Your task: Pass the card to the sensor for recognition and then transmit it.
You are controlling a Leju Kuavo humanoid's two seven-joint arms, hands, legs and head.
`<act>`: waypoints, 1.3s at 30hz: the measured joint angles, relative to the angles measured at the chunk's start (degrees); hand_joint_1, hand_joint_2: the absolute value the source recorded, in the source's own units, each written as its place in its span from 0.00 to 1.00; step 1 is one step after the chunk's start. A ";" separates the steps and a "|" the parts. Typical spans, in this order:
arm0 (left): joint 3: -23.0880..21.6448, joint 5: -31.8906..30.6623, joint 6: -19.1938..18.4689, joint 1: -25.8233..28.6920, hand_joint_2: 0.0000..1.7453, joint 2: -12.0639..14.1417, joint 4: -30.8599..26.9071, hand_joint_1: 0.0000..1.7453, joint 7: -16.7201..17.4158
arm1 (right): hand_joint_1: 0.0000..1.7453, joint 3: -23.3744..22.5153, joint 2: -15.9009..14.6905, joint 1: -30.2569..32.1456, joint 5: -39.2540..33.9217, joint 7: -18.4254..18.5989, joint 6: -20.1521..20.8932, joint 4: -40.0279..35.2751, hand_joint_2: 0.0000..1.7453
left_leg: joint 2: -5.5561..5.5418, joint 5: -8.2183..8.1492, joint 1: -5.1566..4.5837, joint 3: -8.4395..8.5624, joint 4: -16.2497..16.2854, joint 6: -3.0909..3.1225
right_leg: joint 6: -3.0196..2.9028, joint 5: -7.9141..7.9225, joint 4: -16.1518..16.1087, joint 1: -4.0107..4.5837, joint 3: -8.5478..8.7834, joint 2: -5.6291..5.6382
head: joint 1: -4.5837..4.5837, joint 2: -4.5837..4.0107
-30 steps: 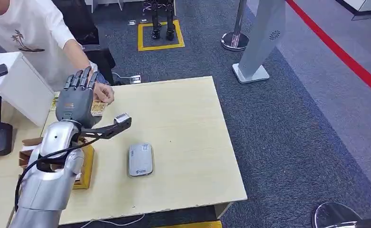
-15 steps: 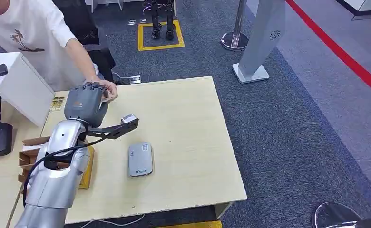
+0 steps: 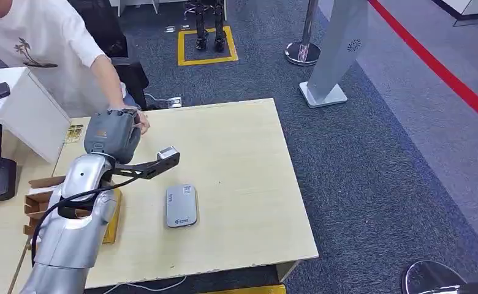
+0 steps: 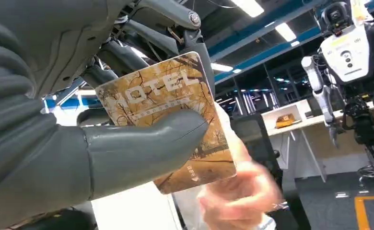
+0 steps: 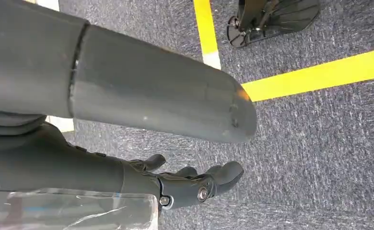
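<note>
- Left wrist view: the left hand [image 4: 65, 143] clamps the card [image 4: 168, 120], its thick grey thumb pressed across the printed face and the darker fingers [image 4: 175, 28] behind it.
- The card is brown and gold with pale lettering, held up off the tabletop [image 3: 236, 159].
- A person's hand [image 4: 242, 196], blurred, is just beside the card's lower edge; touching or not, I cannot tell.
- Head view: the left hand [image 3: 111, 131] is raised over the tabletop's far left corner, right by the person's hand [image 3: 140, 119].
- A grey sensor [image 3: 181, 205] lies flat on the tabletop, nearer the robot, apart from the hand.
- Right wrist view: the right hand [image 5: 142, 124] hangs over grey carpet [image 5: 319, 143] with yellow lines, its fingers [image 5: 194, 184] loosely spread, holding nothing.
</note>
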 joint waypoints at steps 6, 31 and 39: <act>0.00 0.00 0.09 0.06 1.00 -0.11 0.00 1.00 -0.70 | 0.00 0.00 0.00 0.00 0.00 0.00 0.00 0.02 1.00 | 0.00 0.00 0.00 0.00 0.00 0.00 | 0.00 0.00 0.00 0.00 0.00 0.00 | 0.00 -0.02; -1.53 -0.02 9.49 18.35 1.00 -3.74 0.09 1.00 -1.84 | 0.00 0.00 0.00 0.00 0.22 0.00 -0.26 0.09 1.00 | 0.01 -0.03 0.00 -0.02 -0.01 0.02 | 0.01 -0.02 -0.03 0.00 -0.02 0.00 | 0.00 -0.02; -2.03 -0.04 11.02 20.75 1.00 -4.63 0.79 1.00 -1.97 | 0.00 0.00 0.00 -0.01 0.48 0.00 -0.33 0.09 1.00 | -0.01 -0.02 0.00 -0.02 -0.01 0.02 | 0.01 -0.01 -0.03 0.00 -0.01 -0.02 | 0.00 0.00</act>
